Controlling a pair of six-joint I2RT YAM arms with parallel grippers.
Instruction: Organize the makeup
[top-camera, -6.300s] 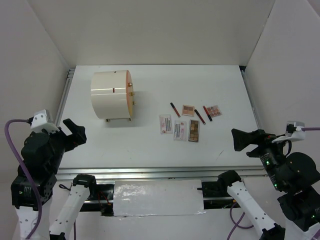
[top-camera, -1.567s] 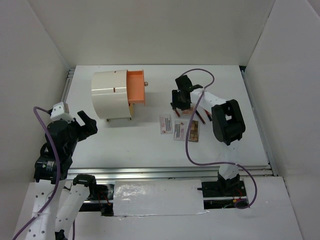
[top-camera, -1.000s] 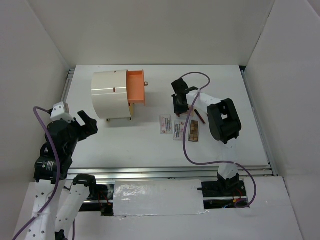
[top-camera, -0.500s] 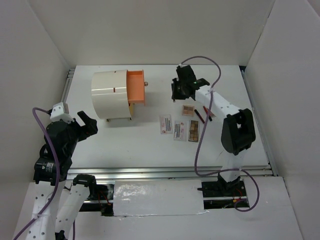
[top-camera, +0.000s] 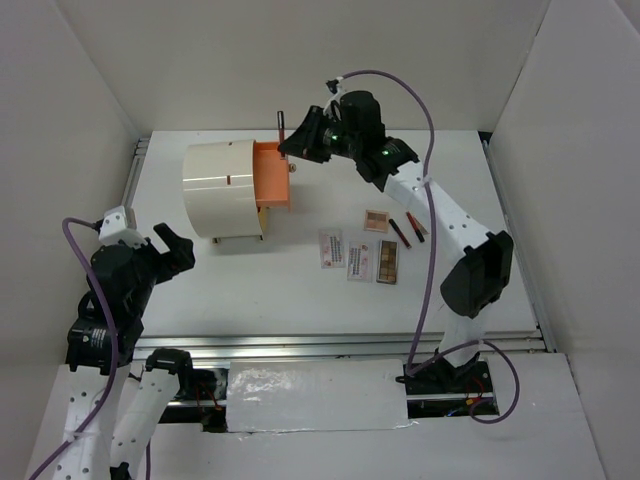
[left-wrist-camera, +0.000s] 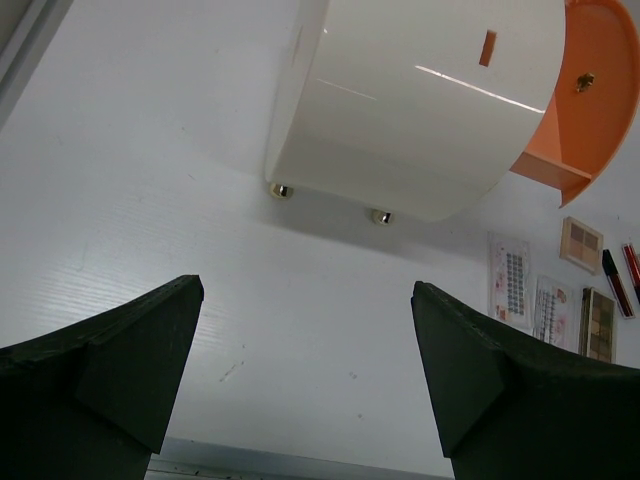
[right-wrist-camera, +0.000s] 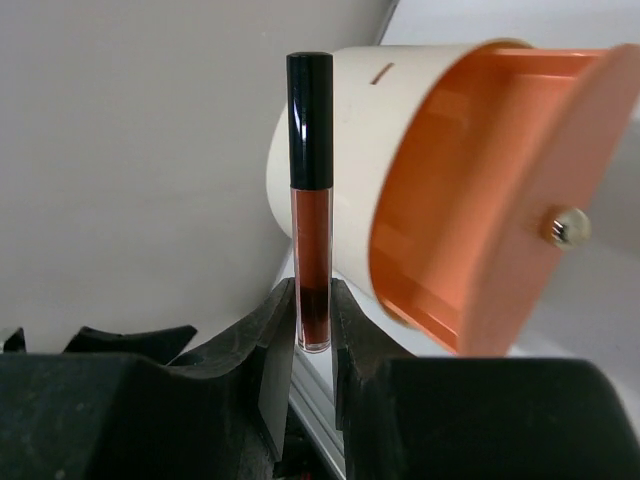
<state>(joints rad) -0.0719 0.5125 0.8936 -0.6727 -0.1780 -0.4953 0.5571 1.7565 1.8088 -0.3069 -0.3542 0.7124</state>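
Note:
My right gripper (top-camera: 296, 141) (right-wrist-camera: 312, 300) is shut on a dark red stick with a black cap (right-wrist-camera: 310, 200), holding it upright in the air just behind the open orange drawer (top-camera: 272, 176) (right-wrist-camera: 470, 190) of the cream box (top-camera: 220, 185). The rest of the makeup lies on the table: a compact (top-camera: 376, 219), two sticks (top-camera: 405, 230), two packets (top-camera: 331, 247) and a brown palette (top-camera: 387, 261). My left gripper (top-camera: 165, 255) (left-wrist-camera: 310, 380) hangs open at the near left, with nothing between its fingers.
White walls close in the table on three sides. A metal rail (top-camera: 300, 345) runs along the near edge. The cream box stands on small gold feet (left-wrist-camera: 380, 216) at the back left.
My right arm has lifted from the makeup row with a red stick and swung left and up to the open drawer. The left arm has hardly moved.

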